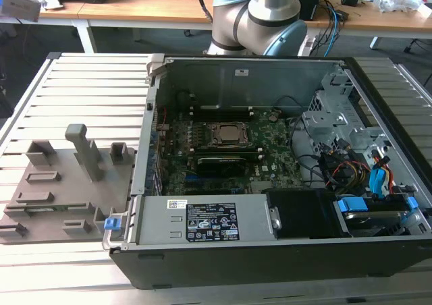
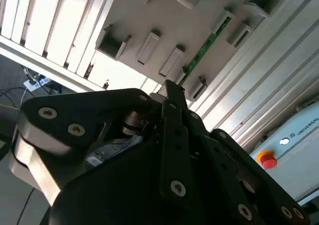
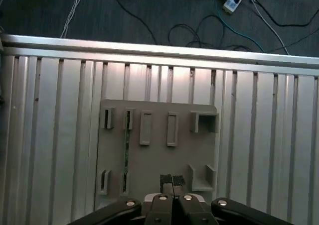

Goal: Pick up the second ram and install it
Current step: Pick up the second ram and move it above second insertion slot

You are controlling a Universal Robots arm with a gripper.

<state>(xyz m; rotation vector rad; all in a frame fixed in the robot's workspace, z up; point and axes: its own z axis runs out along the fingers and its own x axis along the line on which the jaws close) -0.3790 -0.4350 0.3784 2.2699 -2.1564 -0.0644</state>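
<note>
The second ram [image 3: 126,150] is a thin green stick standing on edge in a slotted grey holder tray [image 3: 159,160]. In the second wrist view the ram [image 2: 204,48] shows as a green strip between the tray's [image 2: 144,16] slots. My gripper [image 3: 172,181] hangs well above the tray, over the edge nearest the camera and off to one side of the ram. Its fingertips are shut with nothing between them. The second wrist view shows the gripper [image 2: 172,91] from beside its black body. The tray [image 1: 67,197] lies at the exterior view's left.
An open computer case [image 1: 256,75] stands at the exterior view's right of the tray, holding the motherboard [image 1: 270,156] with its CPU socket [image 1: 226,134] and cable bundles [image 1: 337,170]. Both rest on a ribbed aluminium table [image 3: 259,135]. Loose cables [image 3: 199,31] lie on the floor beyond the table.
</note>
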